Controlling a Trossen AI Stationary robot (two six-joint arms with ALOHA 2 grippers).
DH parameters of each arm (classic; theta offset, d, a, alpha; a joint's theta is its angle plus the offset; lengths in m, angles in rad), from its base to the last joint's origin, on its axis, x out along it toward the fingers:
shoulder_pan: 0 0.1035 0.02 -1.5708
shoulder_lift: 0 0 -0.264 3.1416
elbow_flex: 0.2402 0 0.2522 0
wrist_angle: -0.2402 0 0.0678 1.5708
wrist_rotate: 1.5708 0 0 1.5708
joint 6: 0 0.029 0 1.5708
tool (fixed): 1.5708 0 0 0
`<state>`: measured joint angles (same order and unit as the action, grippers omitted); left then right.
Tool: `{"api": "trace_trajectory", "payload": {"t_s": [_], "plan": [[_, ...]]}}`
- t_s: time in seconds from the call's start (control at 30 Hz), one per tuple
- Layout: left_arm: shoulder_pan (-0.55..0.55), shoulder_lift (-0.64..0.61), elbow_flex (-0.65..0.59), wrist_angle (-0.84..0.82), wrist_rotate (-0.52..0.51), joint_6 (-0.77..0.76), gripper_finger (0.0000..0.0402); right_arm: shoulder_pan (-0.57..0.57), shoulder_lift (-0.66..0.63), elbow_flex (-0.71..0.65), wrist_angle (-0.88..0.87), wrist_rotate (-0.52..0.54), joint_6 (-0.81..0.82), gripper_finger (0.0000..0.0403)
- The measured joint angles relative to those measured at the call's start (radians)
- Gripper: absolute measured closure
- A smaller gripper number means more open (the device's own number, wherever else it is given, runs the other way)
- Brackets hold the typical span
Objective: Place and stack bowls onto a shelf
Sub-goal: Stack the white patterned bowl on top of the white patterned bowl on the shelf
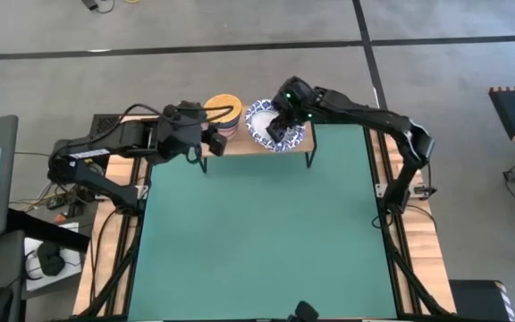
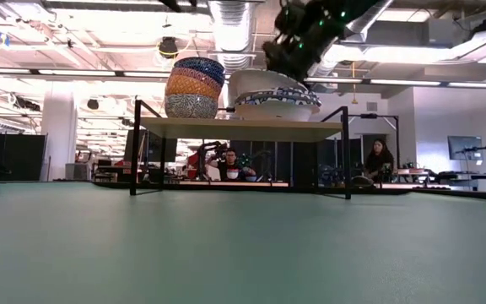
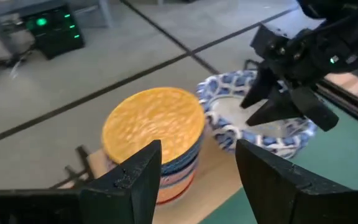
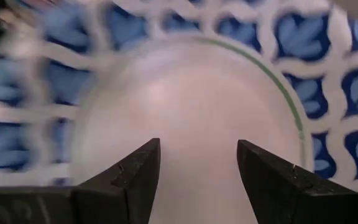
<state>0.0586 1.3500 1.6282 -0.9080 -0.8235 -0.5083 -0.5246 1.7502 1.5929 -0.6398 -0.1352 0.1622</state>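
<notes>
The shelf (image 2: 243,128) stands at the table's far edge on thin black legs. On its left part sits a stack of small bowls (image 1: 223,111) with the yellow-orange one (image 3: 153,121) on top. To the right of it rests a stack of white bowls with blue lattice rims (image 2: 273,97). My right gripper (image 4: 199,146) is open and hovers just above the top white bowl (image 4: 185,99), fingers pointing down into its hollow (image 1: 280,128). My left gripper (image 3: 197,146) is open, on the near side of the small-bowl stack (image 1: 213,139), apart from it.
The green table (image 1: 257,233) stretches from the shelf to the near edge. The shelf's black legs (image 2: 348,152) stand on it. People sit in the room behind the table (image 2: 230,165).
</notes>
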Motion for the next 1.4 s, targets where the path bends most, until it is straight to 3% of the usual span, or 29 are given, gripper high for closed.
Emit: {"api": "trace_trajectory", "payload": {"t_s": [0.23, 0.47, 0.67, 0.97, 1.17, 1.4], "plan": [[-0.028, -0.003, 0.000, -0.215, -0.039, -0.177, 0.0211, -0.037, 0.024, 0.001, -0.083, 0.083, -0.082, 0.0163], [-0.045, 0.000, 0.000, -0.330, -0.048, -0.258, 0.0212, -0.046, 0.027, 0.001, -0.081, 0.133, -0.145, 0.0164], [-0.055, 0.000, 0.000, -0.345, -0.048, -0.291, 0.0212, -0.023, 0.081, 0.006, -0.102, 0.165, -0.159, 0.0174], [-0.081, 0.000, 0.000, -0.387, -0.048, -0.376, 0.0212, -0.007, -0.002, 0.045, -0.178, 0.166, -0.179, 0.0188], [-0.099, 0.000, -0.001, -0.386, -0.048, -0.407, 0.0212, -0.021, -0.066, 0.101, -0.084, 0.165, -0.238, 0.0188], [-0.138, 0.000, -0.001, -0.388, -0.047, -0.466, 0.0212, -0.025, 0.020, 0.102, -0.006, 0.152, -0.297, 0.0188]]}}
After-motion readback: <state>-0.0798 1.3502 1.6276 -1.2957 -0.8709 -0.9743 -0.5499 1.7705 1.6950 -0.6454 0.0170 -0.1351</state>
